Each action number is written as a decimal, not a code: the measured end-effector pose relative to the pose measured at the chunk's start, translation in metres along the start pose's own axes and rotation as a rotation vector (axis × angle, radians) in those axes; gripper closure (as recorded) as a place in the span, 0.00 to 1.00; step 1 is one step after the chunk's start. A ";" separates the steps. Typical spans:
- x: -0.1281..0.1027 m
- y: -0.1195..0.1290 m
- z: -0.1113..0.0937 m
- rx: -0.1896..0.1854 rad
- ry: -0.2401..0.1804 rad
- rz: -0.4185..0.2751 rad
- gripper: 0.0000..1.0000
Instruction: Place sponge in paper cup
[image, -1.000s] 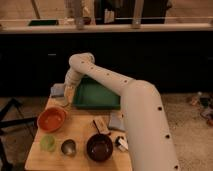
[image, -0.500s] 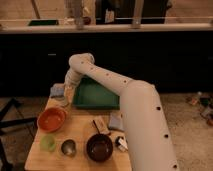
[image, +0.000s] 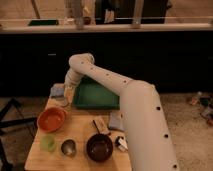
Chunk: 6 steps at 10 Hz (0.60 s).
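My arm reaches from the lower right across the wooden table (image: 80, 131) to its far left corner. The gripper (image: 64, 98) hangs there, just left of the green tray (image: 96, 96). The sponge (image: 56, 91), a small flat blue-grey block, lies on the table corner right beside the gripper, on its left. A pale cream shape (image: 61, 104) shows just below the gripper; it may be the paper cup, but the gripper hides most of it.
An orange bowl (image: 51, 119) sits at the left. A translucent green cup (image: 48, 143), a metal cup (image: 68, 147) and a dark bowl (image: 99, 147) stand along the front. A grey wedge piece (image: 116, 120) and a small brown item (image: 100, 125) lie mid-table.
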<state>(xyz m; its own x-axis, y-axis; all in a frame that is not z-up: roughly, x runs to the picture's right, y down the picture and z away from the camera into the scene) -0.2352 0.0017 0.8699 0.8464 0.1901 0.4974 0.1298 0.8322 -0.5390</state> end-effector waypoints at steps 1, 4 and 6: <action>0.000 0.000 0.000 0.000 0.000 0.000 0.20; 0.000 0.000 0.000 0.000 0.000 0.000 0.20; 0.000 0.000 0.000 0.000 0.000 0.000 0.20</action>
<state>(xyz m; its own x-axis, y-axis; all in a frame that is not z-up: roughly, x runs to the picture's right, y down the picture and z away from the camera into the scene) -0.2356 0.0018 0.8699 0.8463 0.1898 0.4977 0.1302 0.8322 -0.5389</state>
